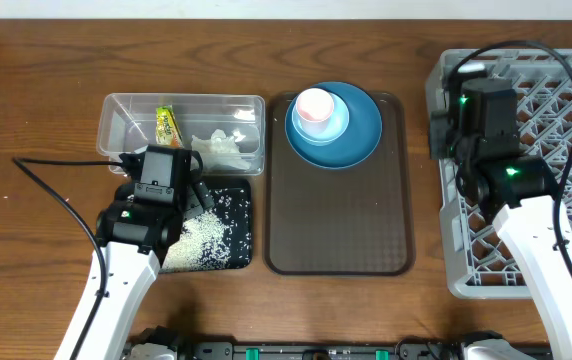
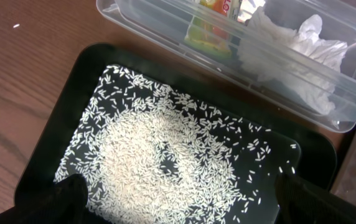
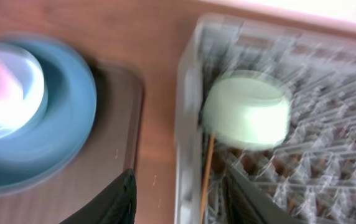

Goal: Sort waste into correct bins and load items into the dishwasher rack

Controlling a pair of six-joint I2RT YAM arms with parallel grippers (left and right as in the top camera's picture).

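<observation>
My left gripper (image 2: 178, 202) hangs open over the black tray (image 2: 53, 124), and loose rice (image 2: 159, 155) lies below, between its fingers. Behind it, the clear container (image 2: 165, 25) holds the yellow-green wrapper (image 2: 212, 31) and the white tissue (image 2: 290, 43). My right gripper (image 3: 178, 199) is open, its fingers either side of the grey rack's left wall (image 3: 187, 124). In the rack's corner lie a mint-green bowl (image 3: 246, 112), upside down, and a chopstick (image 3: 206, 174). The dark blue plate (image 1: 361, 135) carries the light blue bowl (image 1: 331, 125) and the pink cup (image 1: 315, 104).
The plate stack sits at the far end of the brown serving tray (image 1: 338, 220), between the black tray (image 1: 241, 200) and the rack (image 1: 566, 100). The right wrist view is blurred. The right arm (image 1: 486, 120) covers the rack's left corner from overhead.
</observation>
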